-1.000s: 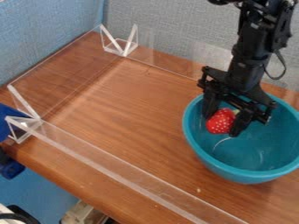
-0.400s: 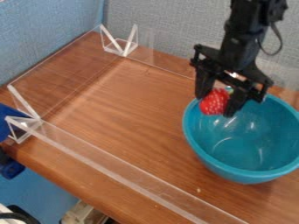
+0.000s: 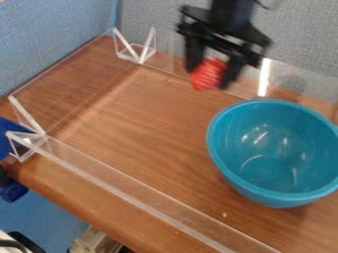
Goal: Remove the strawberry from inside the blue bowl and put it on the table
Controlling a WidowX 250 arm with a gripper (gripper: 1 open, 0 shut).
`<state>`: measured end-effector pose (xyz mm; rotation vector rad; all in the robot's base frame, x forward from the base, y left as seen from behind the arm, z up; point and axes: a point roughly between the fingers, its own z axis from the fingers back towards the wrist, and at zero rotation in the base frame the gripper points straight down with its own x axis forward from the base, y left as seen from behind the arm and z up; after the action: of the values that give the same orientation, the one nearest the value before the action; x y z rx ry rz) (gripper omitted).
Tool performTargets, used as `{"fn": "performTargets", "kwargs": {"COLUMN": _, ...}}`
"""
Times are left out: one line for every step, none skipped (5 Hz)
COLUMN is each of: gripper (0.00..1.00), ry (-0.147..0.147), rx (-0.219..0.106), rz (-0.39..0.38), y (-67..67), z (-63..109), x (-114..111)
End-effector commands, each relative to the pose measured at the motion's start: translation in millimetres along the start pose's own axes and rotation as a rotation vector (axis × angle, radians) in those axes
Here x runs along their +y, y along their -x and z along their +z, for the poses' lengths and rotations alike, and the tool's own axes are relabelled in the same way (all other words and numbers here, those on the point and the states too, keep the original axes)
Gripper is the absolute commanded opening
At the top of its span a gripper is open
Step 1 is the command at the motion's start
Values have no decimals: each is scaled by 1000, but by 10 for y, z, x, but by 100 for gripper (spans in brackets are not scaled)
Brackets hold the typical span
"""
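My gripper [image 3: 211,71] hangs above the reddish-brown table [image 3: 132,124], left of and beyond the blue bowl [image 3: 272,152]. It points down and is shut on the small red strawberry [image 3: 207,76], which shows between the dark fingers, clear of the tabletop. The picture of the arm is blurred by motion. The teal-blue bowl rests at the right of the table with nothing visible inside it.
Low clear acrylic walls [image 3: 113,188] edge the table along the front and left, with clear brackets at the far corner [image 3: 133,44] and the left end [image 3: 24,138]. A blue-grey backdrop stands behind.
The gripper rose out of the bowl with the strawberry and moved left and away, now over the table rather than over the bowl. The bowl stayed in place.
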<state>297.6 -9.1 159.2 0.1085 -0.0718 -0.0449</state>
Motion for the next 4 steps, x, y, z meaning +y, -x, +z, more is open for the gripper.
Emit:
{"fn": "performTargets", "kwargs": {"gripper": 0, "ry": -8, "rx": -11, "rz": 68, "y": 121, "z": 12, "x": 382}}
{"fn": "performTargets", "kwargs": {"gripper": 0, "ry": -16, "rx": 24, "rz": 99, "y": 193, "z": -191, "x": 610}}
{"fn": "performTargets", "kwargs": {"gripper": 0, "ry": -28, "rx": 68, "rz": 103, "y": 217, "z": -391, "x": 683}}
{"fn": "performTargets", "kwargs": {"gripper": 0, "ry": -38, "rx": 106, "rz": 91, "y": 254, "z": -640, "x": 676}}
